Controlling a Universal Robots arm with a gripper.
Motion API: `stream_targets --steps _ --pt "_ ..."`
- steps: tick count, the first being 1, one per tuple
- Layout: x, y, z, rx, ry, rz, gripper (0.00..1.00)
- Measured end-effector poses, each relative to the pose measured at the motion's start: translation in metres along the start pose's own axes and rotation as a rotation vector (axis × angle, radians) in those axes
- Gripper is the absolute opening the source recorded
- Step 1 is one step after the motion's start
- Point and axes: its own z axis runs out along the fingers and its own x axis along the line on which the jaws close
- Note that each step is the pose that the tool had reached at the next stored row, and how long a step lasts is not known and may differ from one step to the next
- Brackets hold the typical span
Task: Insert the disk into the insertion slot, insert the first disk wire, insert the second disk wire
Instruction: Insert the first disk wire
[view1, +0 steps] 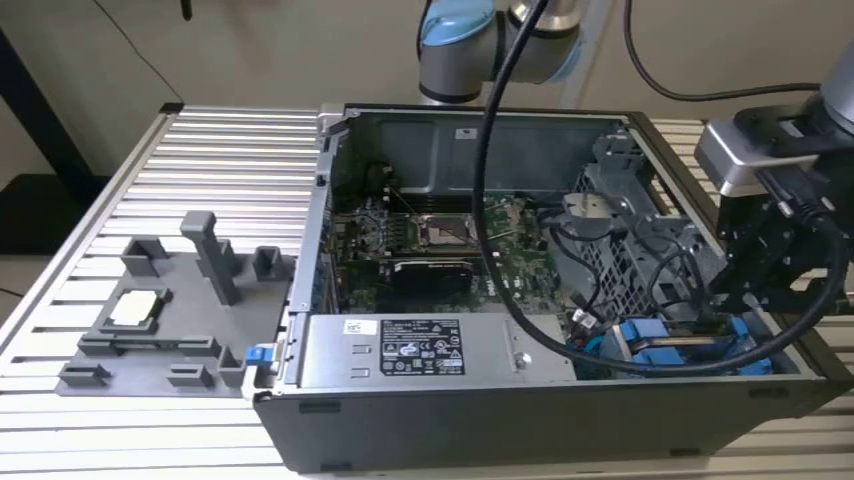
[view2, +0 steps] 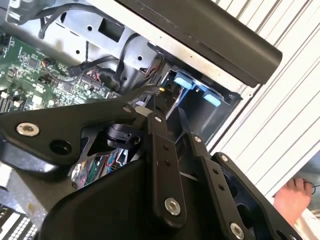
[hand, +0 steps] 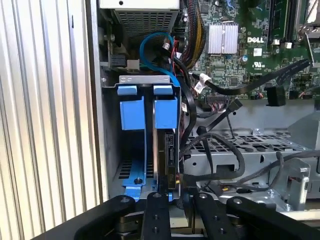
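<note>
The large grey computer case (view1: 534, 420) lies open on the ribbed aluminium table (view1: 214, 170), its green motherboard (view1: 441, 235) and the silver power-supply box with its black-and-white sticker (view1: 414, 350) in plain sight. The arm's black gripper (view1: 731, 300) is down in the case's corner on the exterior view's right. In the first wrist view the flat hard drive in its bright blue plastic carrier (hand: 169, 150) stands on edge inside the narrow grey sheet-metal bay (hand: 145, 79), just beside another blue carrier (hand: 131, 107). The gripper (hand: 176, 197) hangs close to the drive's exposed end, among loose black wires (hand: 220, 145); whether its jaws are closed on anything I cannot tell. A blue cable (hand: 150, 42) loops beyond the bay. A grey plastic fixture (view1: 174, 320) sits on the table beside the case, and a person's hand (view2: 292, 200) shows at the table's edge.
</note>
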Motion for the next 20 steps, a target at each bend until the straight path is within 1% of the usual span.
stream_targets --steps 1,2,5,6,7,8,9,10,11,14,15,16,17,19,20 --pt "-0.0003 -0.0004 -0.0037 0.0 0.0001 0.0 0.27" --pt "-0.0004 -0.0005 -0.0045 0.0 0.0001 0.0 0.27" --pt "-0.0003 -0.0005 -0.0044 0.0 -0.0003 0.0 0.27" --pt "-0.0003 -0.0005 -0.0045 -0.0005 -0.0037 0.0 0.27" --pt "-0.0003 -0.0005 -0.0046 -0.0082 -0.0088 0.001 0.27" --pt "-0.0003 -0.0004 -0.0045 -0.0202 -0.0153 0.002 0.27" --pt "-0.0003 -0.0004 -0.0045 -0.0294 -0.0269 0.004 0.27" --pt "-0.0003 -0.0005 -0.0046 -0.0369 -0.0411 0.005 0.27" --pt "-0.0003 -0.0004 -0.0045 -0.0422 -0.0593 0.007 0.27" --pt "-0.0003 -0.0003 -0.0045 -0.0484 -0.1129 0.013 0.27" --pt "-0.0003 -0.0004 -0.0047 -0.0492 -0.1279 0.014 0.27" --pt "-0.0004 -0.0005 -0.0054 -0.0501 -0.1364 0.015 0.27" --pt "-0.0005 -0.0007 -0.0071 -0.0508 -0.14 0.015 0.27" --pt "-0.0009 -0.0008 -0.0125 -0.0511 -0.1438 0.016 0.27" --pt "-0.001 -0.0006 -0.0153 -0.0516 -0.1442 0.016 0.27"
